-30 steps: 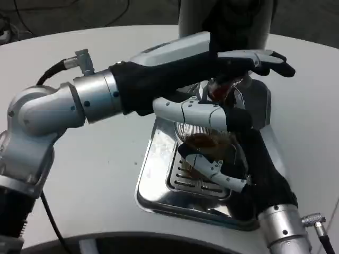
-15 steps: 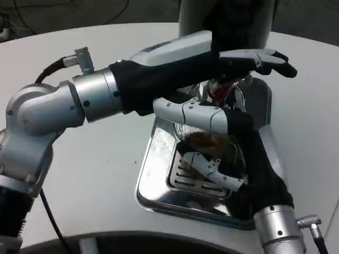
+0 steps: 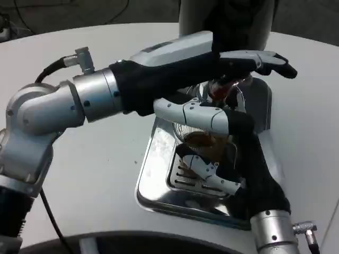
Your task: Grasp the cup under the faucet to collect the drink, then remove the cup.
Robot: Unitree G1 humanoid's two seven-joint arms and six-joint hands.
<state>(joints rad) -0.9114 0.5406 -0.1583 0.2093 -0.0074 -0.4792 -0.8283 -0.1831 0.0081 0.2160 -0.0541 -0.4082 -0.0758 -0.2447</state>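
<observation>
Your cup [image 3: 204,138], clear and holding brown drink, stands on the metal drip tray [image 3: 159,180] right under the faucet [image 3: 220,90], and your right robot hand [image 3: 233,164] is open around it from 5 o'clock. At 12 o'clock of the cup, your left robot hand [image 3: 249,63] lies flat on the dispenser [image 3: 228,21], fingers extended, gripping nothing. The tray sits on the white tabletop [image 3: 95,174].

Two silver forearms are seen, each ringed by small dark screw holes and fitted with a metal plug near the wrist. A black cable [image 3: 46,71] is attached to the left plug. The left hand [image 3: 212,61] is black with a white back; the right hand [image 3: 233,153] is black, its fingers [image 3: 190,111] cased in white.
</observation>
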